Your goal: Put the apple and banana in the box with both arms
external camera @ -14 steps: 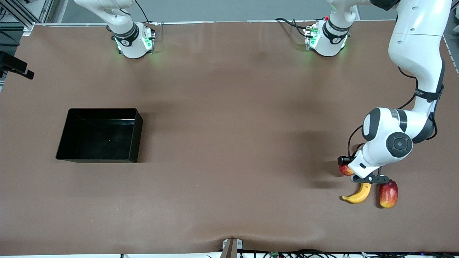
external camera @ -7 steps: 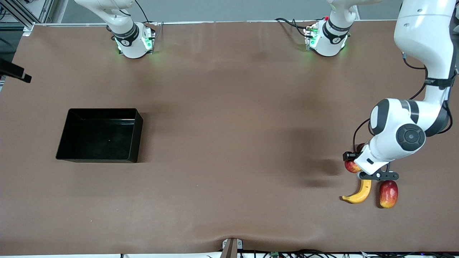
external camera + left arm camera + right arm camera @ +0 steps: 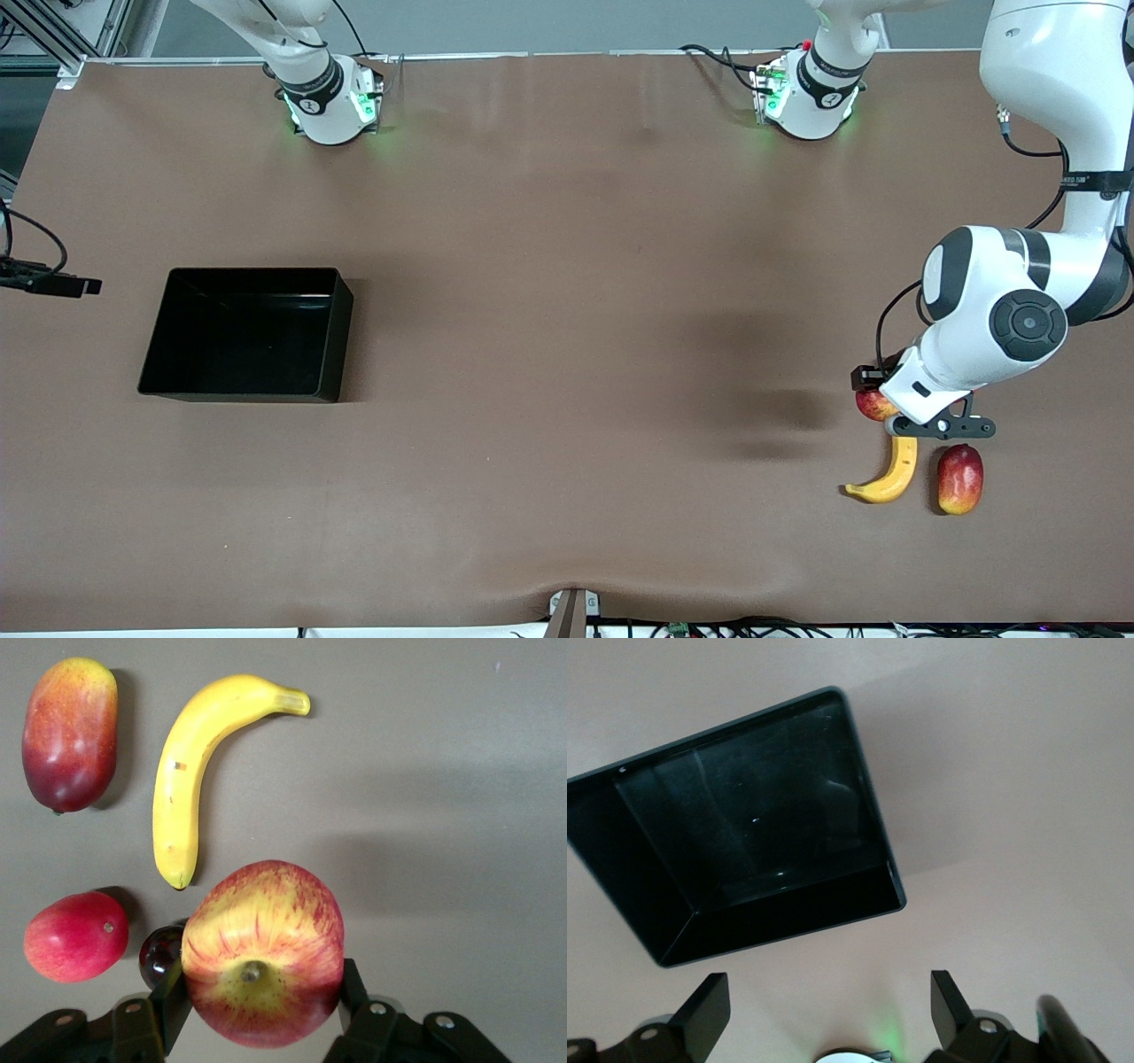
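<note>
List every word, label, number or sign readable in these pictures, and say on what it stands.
Nothing can be read for certain.
White lettering on the black band of the white left arm: too small to read.
White round signs on the right arm's base collar and the left arm's base collar: too small to read.
Small dark mark on the curved yellow banana: too small to tell.
</note>
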Controlling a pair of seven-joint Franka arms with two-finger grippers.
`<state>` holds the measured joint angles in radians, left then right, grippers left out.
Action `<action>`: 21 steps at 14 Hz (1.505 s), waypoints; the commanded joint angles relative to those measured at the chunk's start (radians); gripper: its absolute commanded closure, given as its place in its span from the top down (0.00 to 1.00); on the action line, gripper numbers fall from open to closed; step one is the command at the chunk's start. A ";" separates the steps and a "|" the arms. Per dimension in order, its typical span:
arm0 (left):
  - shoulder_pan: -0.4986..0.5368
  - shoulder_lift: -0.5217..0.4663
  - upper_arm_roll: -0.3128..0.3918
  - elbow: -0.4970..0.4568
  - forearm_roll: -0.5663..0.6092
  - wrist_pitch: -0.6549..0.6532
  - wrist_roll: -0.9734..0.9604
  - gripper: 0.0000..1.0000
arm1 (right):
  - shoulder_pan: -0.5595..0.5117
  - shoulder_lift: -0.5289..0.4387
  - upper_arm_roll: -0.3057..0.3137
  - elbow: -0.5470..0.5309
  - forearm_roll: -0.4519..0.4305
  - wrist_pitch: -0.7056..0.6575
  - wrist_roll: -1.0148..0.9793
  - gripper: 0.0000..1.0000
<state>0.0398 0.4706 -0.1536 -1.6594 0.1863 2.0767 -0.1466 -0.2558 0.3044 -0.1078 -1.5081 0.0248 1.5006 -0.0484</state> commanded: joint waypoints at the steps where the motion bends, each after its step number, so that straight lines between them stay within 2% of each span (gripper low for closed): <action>1: 0.000 -0.024 -0.014 0.004 0.012 -0.032 -0.024 0.00 | -0.033 0.057 0.014 0.022 -0.049 0.068 0.002 1.00; 2: 0.000 -0.026 -0.014 0.004 0.012 -0.032 -0.022 0.00 | -0.040 0.100 0.014 0.017 -0.051 0.126 0.019 1.00; 4: 0.005 -0.024 -0.014 0.003 0.013 -0.032 -0.022 0.00 | -0.091 0.114 0.019 -0.003 -0.046 0.142 -0.045 1.00; 6: 0.002 -0.020 -0.014 0.004 0.013 -0.032 -0.022 0.00 | -0.118 0.113 0.019 -0.087 -0.042 0.153 -0.196 1.00; 7: 0.003 -0.018 -0.012 0.004 0.013 -0.032 -0.024 0.00 | -0.134 0.113 0.020 -0.134 -0.030 0.173 -0.202 1.00; 9: 0.005 -0.018 -0.014 0.004 0.013 -0.032 -0.024 0.00 | -0.138 0.110 0.019 -0.223 0.071 0.217 -0.205 1.00; 10: 0.005 -0.018 -0.014 0.003 0.013 -0.032 -0.024 0.00 | -0.132 0.111 0.020 -0.262 0.085 0.249 -0.211 1.00; 12: 0.005 -0.017 -0.014 0.003 0.013 -0.032 -0.024 0.00 | -0.102 0.105 0.023 -0.320 0.092 0.353 -0.212 1.00; 14: 0.005 -0.017 -0.014 0.001 0.013 -0.032 -0.024 0.00 | -0.083 0.102 0.022 -0.406 0.086 0.531 -0.293 0.98; 16: 0.003 -0.015 -0.014 0.001 0.012 -0.032 -0.028 0.00 | -0.102 0.075 0.022 -0.489 0.086 0.602 -0.436 0.60; 18: 0.002 -0.013 -0.014 -0.002 0.013 -0.032 -0.068 0.00 | -0.106 0.073 0.022 -0.517 0.086 0.616 -0.459 0.11; 19: 0.000 -0.013 -0.014 -0.002 0.013 -0.032 -0.077 0.00 | -0.105 0.070 0.022 -0.523 0.086 0.592 -0.459 0.00; 21: -0.003 -0.013 -0.014 0.000 0.013 -0.032 -0.097 0.00 | -0.102 0.062 0.022 -0.524 0.086 0.560 -0.452 0.00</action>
<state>0.0399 0.4679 -0.1629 -1.6570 0.1863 2.0574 -0.2096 -0.3532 0.4208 -0.0916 -1.9900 0.1016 2.0748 -0.4852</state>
